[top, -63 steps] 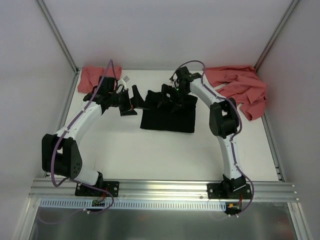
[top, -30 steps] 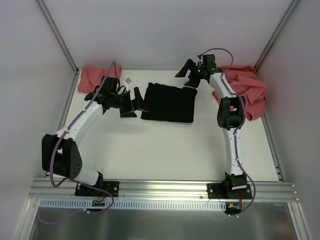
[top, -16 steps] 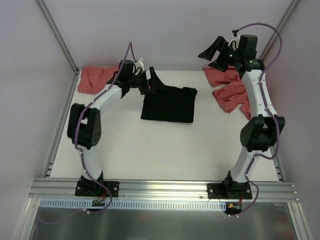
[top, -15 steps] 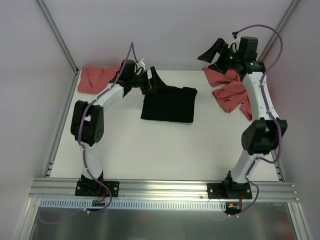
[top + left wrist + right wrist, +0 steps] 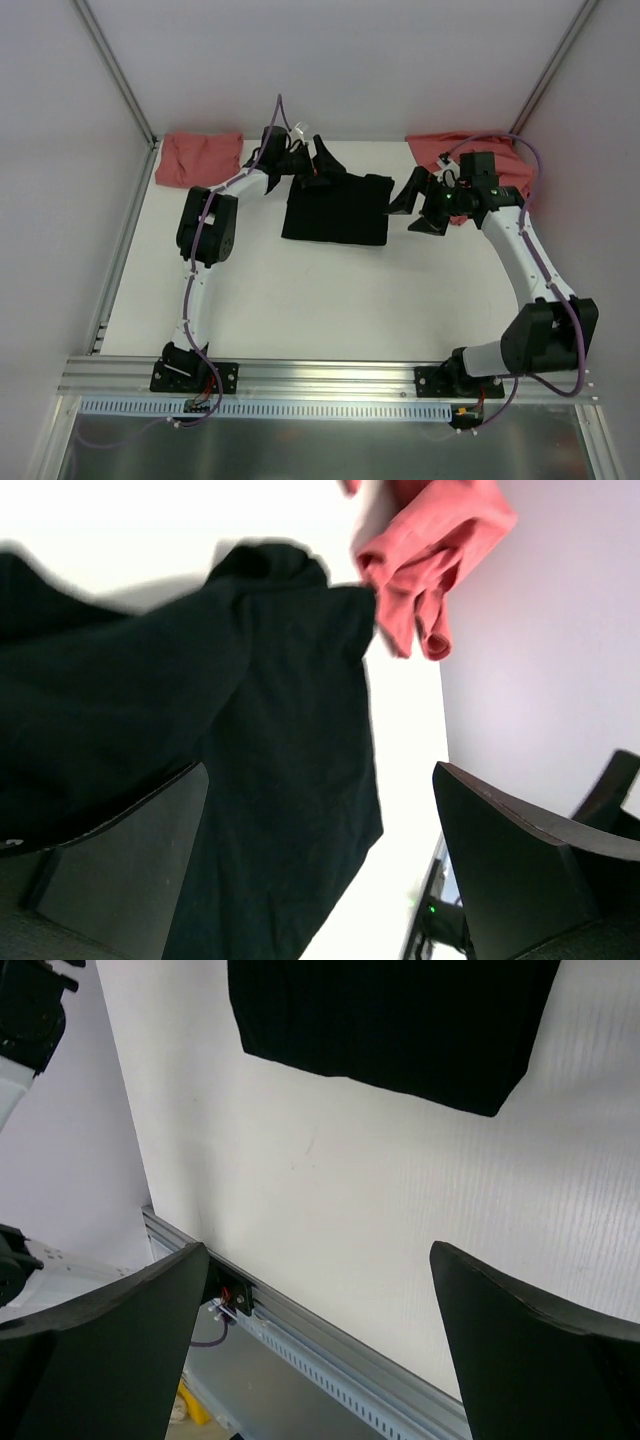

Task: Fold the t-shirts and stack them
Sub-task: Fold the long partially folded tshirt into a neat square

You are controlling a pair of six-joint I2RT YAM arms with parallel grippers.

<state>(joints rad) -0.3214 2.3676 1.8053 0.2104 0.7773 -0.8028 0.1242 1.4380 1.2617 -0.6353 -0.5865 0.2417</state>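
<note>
Jaws wide and empty, my left gripper (image 5: 312,163) hangs over the far corner of the folded black cloth t-shirt (image 5: 337,210), my right gripper (image 5: 416,208) just beside its edge; matched corner pinches should keep it square.

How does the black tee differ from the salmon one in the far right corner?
Colour: the black t-shirt is dark, the salmon-red t-shirt is light red. Shape: the black one is folded into a flat, neat rectangle, while the salmon-red one is bunched and wrinkled. Place: black sits back-centre in the open; salmon-red is pushed into the corner, partly behind the right arm. Shared: both lie on the table.
</note>
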